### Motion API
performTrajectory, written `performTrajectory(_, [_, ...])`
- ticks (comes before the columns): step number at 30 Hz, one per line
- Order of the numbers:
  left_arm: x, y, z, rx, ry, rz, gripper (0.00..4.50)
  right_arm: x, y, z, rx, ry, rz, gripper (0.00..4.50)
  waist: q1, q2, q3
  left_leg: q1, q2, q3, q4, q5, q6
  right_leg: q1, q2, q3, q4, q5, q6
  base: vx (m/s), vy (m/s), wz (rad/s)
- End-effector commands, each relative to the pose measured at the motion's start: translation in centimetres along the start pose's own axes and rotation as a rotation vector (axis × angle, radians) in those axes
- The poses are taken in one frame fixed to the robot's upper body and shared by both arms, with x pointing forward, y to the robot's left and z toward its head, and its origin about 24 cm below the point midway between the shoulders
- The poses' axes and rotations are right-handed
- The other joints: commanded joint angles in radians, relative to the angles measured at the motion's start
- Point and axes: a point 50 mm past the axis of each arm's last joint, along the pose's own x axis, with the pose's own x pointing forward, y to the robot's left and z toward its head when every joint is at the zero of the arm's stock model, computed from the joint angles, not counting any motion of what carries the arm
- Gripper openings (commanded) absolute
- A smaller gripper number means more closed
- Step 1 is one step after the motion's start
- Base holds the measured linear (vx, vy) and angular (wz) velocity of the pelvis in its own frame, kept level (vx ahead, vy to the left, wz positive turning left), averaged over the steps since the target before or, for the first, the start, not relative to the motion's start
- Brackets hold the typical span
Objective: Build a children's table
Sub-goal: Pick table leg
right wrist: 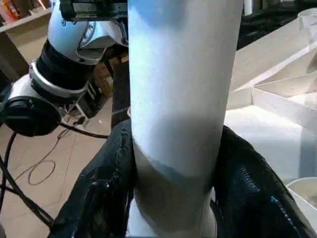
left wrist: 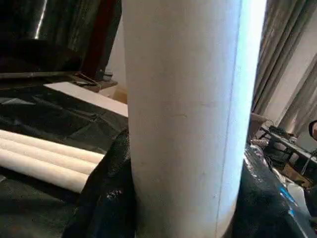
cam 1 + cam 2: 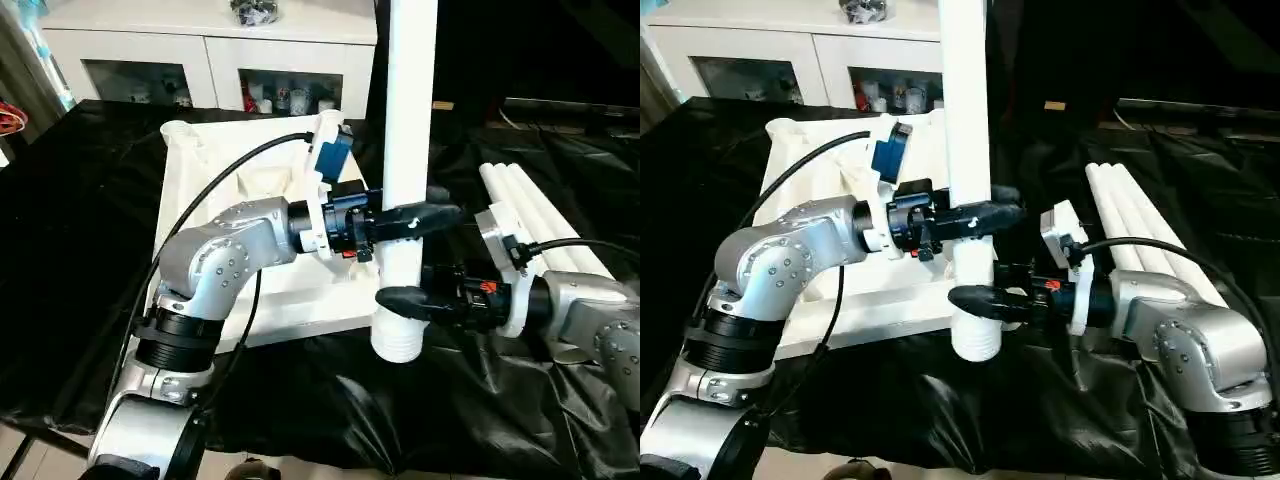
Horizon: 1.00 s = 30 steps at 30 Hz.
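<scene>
Long white tapered plastic table leg (image 3: pixel 410 120) stands upright, centre of the frame in the head views, running out the top edge; its ribbed lower end (image 3: pixel 398 345) hangs just off the near edge of the tabletop, over the black plastic sheet (image 3: pixel 330 410). Both grippers are clamped on it. Left gripper (image 3: pixel 420 222) comes in from the left w/ black fingers (image 2: pixel 106 198) wrapped round the leg about mid-height; wrist view shows fingers pressed to either side of the tube. Right gripper (image 3: pixel 405 300) comes from the right, lower down, just above the ribbed end, fingers (image 1: pixel 247 188) hugging the tube on both sides too.

White rectangular plastic tabletop (image 3: pixel 230 170) lies upside down, centre-left, behind the left arm, ribs up, round corner socket (image 3: pixel 178 130) at its upper left. Three more white tubular legs (image 3: pixel 540 215) lie side by side at right, on the black sheet. White cabinet w/ glass doors (image 3: pixel 210 50) across the top of the frame.
</scene>
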Motion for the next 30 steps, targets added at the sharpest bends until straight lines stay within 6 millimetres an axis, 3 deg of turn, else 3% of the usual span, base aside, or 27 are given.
performTrajectory(1, [0.7, -0.7, 0.6, 0.004, -0.021, -0.052, 1.88, -0.3, -0.4, 0.0, -0.01, -0.003, -0.082, 1.88, 0.003, -0.018, -0.069, 0.029, 0.062, -0.022, -0.074, -0.09, 0.046, 0.037, -0.05, 0.022, -0.057, -0.065, -0.29, 0.0, 0.0, 0.0])
performTrajectory(3, [0.8, -0.5, 0.7, 0.005, -0.036, -0.025, 1.88, -0.2, -0.4, 0.1, -0.018, -0.015, -0.101, 1.88, 0.002, -0.018, -0.069, 0.029, 0.063, -0.022, -0.074, -0.094, 0.045, 0.037, -0.049, 0.022, -0.056, -0.067, -0.29, 0.0, 0.0, 0.0])
performTrajectory(5, [0.8, -0.4, 0.6, 0.036, -0.033, 0.01, 2.56, 0.0, -0.6, 0.3, -0.032, -0.035, -0.142, 1.87, 0.002, -0.019, -0.069, 0.029, 0.063, -0.021, -0.074, -0.093, 0.045, 0.037, -0.05, 0.022, -0.057, -0.066, -0.291, 0.0, 0.0, 0.0])
performTrajectory(12, [1.0, 0.1, 0.3, 0.089, -0.036, 0.169, 2.78, 0.4, -1.0, 0.6, -0.048, -0.071, -0.223, 1.87, 0.0, -0.02, -0.068, 0.028, 0.064, -0.022, -0.075, -0.1, 0.03, 0.037, -0.05, 0.022, -0.059, -0.074, -0.272, 0.0, 0.0, 0.0])
performTrajectory(14, [1.0, 1.0, 0.5, 0.108, -0.053, 0.338, 2.78, 0.6, -1.5, 0.7, -0.051, -0.085, -0.282, 1.87, 0.0, -0.021, -0.068, 0.028, 0.064, -0.023, -0.076, -0.099, 0.026, 0.038, -0.05, 0.022, -0.06, -0.079, -0.265, 0.0, 0.0, 0.0])
performTrajectory(19, [0.8, 1.9, 0.9, 0.112, -0.095, 0.478, 2.41, 0.8, -1.9, 0.8, -0.057, -0.088, -0.319, 1.87, 0.001, -0.025, -0.069, 0.027, 0.06, -0.022, -0.074, -0.093, 0.03, 0.039, -0.048, 0.022, -0.063, -0.086, -0.251, 0.0, 0.0, 0.0])
performTrajectory(21, [0.8, 1.8, 1.2, 0.095, -0.136, 0.476, 2.04, 0.9, -1.9, 0.9, -0.059, -0.086, -0.323, 1.87, 0.0, -0.024, -0.07, 0.026, 0.06, -0.022, -0.073, -0.083, 0.035, 0.038, -0.046, 0.022, -0.061, -0.07, -0.25, 0.0, 0.0, 0.0])
performTrajectory(29, [1.2, 1.4, 0.9, 0.079, -0.157, 0.475, 1.83, 1.2, -1.6, 0.7, -0.061, -0.068, -0.302, 1.87, 0.0, -0.021, -0.069, 0.026, 0.061, -0.022, -0.073, -0.095, 0.04, 0.037, -0.046, 0.021, -0.063, -0.083, -0.251, 0.0, 0.0, 0.0])
performTrajectory(30, [1.2, 1.4, 0.9, 0.083, -0.156, 0.474, 1.82, 1.2, -1.6, 0.7, -0.062, -0.066, -0.302, 2.22, 0.0, -0.023, -0.068, 0.026, 0.061, -0.022, -0.073, -0.099, 0.038, 0.037, -0.046, 0.021, -0.064, -0.086, -0.25, 0.0, 0.0, 0.0])
